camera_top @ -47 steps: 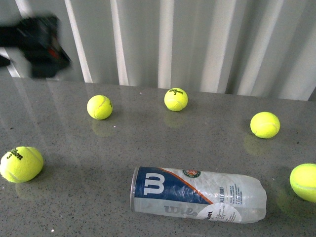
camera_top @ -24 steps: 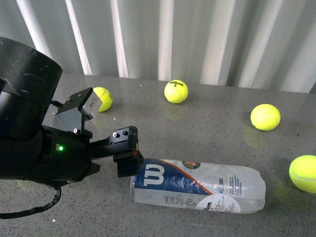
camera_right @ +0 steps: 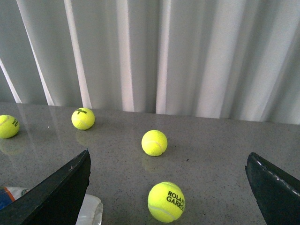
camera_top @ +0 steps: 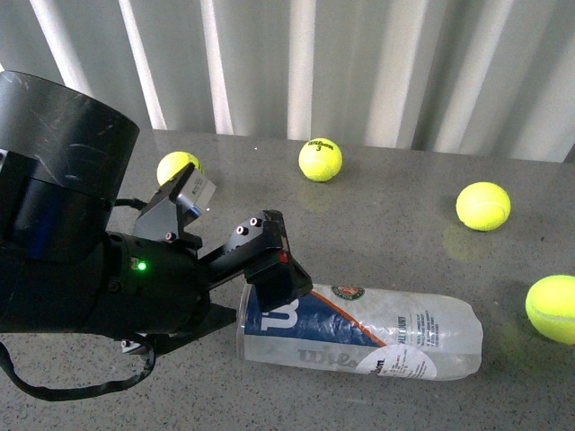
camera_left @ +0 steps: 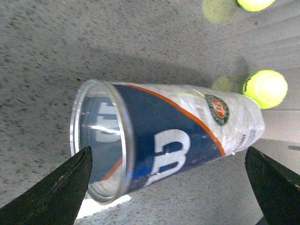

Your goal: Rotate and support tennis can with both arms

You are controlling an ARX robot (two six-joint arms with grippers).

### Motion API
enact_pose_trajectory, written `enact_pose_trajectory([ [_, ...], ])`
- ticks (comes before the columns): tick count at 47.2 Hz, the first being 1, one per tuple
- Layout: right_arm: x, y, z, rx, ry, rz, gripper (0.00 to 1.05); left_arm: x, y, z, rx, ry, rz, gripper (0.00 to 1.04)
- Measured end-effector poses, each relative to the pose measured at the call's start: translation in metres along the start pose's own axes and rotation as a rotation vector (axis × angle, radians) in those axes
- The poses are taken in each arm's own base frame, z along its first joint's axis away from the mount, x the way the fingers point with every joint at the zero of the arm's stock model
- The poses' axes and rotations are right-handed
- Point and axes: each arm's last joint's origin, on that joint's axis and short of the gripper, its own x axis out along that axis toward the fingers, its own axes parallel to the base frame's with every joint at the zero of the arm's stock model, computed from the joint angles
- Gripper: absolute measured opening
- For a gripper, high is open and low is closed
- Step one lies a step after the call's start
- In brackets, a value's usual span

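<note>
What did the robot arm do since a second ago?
The left arm swung in from the far left and reached down to the rimmed end of the tennis can. Its gripper is open, not holding anything. The can and the visible tennis balls stayed put.

On the grey table [camera_top: 404, 260] lie a far-left ball [camera_top: 173, 166], a far-middle ball [camera_top: 320, 159], a right ball [camera_top: 482, 206] and a near-right ball [camera_top: 552, 308]; a pale curtain [camera_top: 359, 63] hangs behind.

Grey speckled tabletop [camera_top: 404, 260], glossy w/ reflections; white pleated curtain [camera_top: 359, 63] behind.
</note>
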Motion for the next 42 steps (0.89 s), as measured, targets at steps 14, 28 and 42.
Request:
enact_pose_trajectory([
  [14, 0.000, 0.000, 0.000, 0.000, 0.000, 0.000, 0.98, 0.010, -0.014, -0.012, -0.047, 0.024, -0.075, 0.96],
  [28, 0.000, 0.000, 0.000, 0.000, 0.000, 0.000, 0.98, 0.017, -0.006, -0.024, -0.131, 0.007, -0.085, 0.41],
  [42, 0.000, 0.000, 0.000, 0.000, 0.000, 0.000, 0.98, 0.012, -0.002, -0.020, -0.208, -0.020, -0.115, 0.05],
])
